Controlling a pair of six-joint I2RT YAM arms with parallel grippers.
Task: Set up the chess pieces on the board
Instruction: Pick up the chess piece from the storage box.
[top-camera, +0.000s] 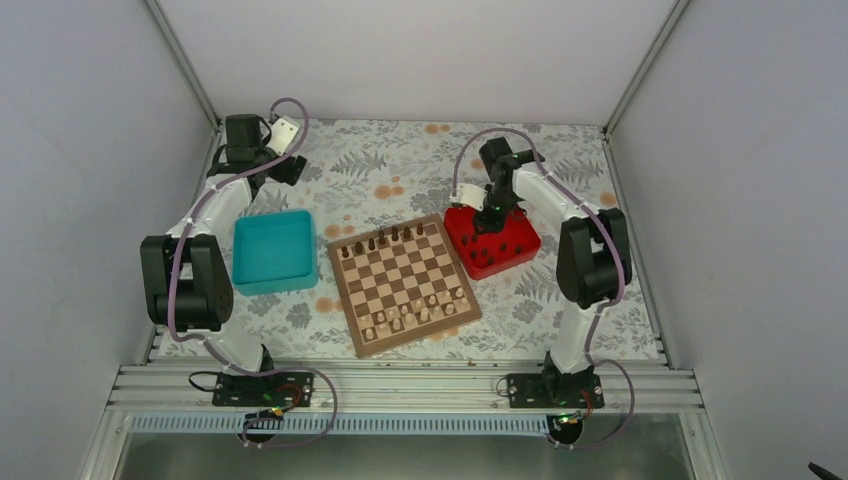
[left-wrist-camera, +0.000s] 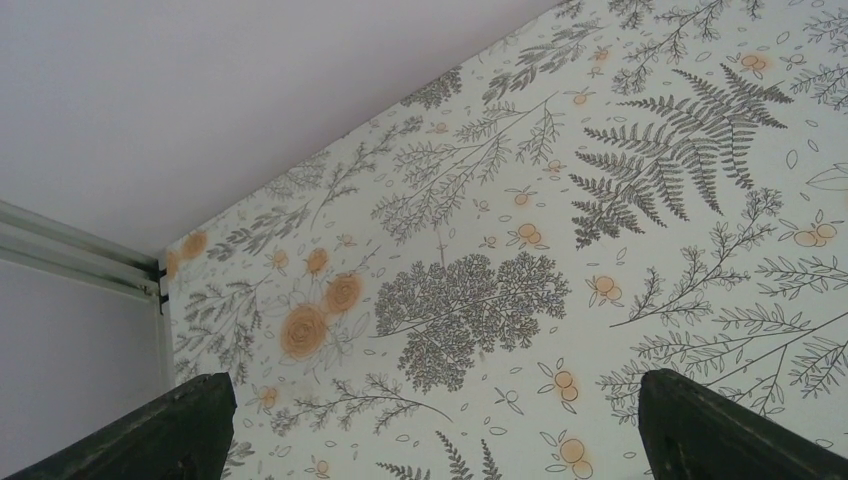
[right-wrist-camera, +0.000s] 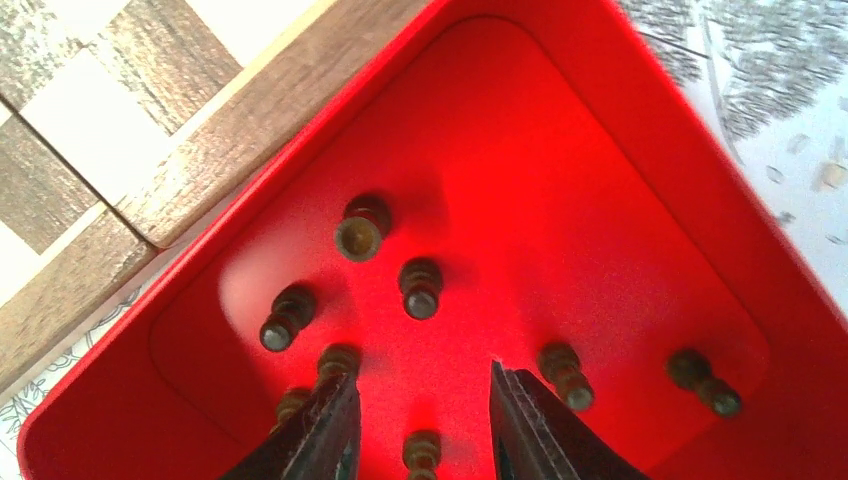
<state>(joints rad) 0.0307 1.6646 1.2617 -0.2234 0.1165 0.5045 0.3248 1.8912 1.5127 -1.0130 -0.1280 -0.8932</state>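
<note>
Item: dark chessman pick-up. Right pincer (right-wrist-camera: 425, 425), jaws apart, over red tray (right-wrist-camera: 560, 180), above one standing dark chessman (right-wrist-camera: 421, 450) (not gripped); chessboard (top-camera: 405, 285) just beside. Left pincer (left-wrist-camera: 432, 385) open, idle. Next: lower, close squarely, lift, carry to chessboard.

The board (top-camera: 404, 285) lies in the middle of the table (top-camera: 400, 165). The left tray (top-camera: 272, 250) stands beside it. The right tray (top-camera: 522, 238), just beside its far right corner, holds several chess pieces (right-wrist-camera: 420, 288).

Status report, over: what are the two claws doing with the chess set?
Right gripper open, over red tray, above a dark piece. Left gripper open, empty, far left. Board part set. Other pieces stand below the fingers.
</note>
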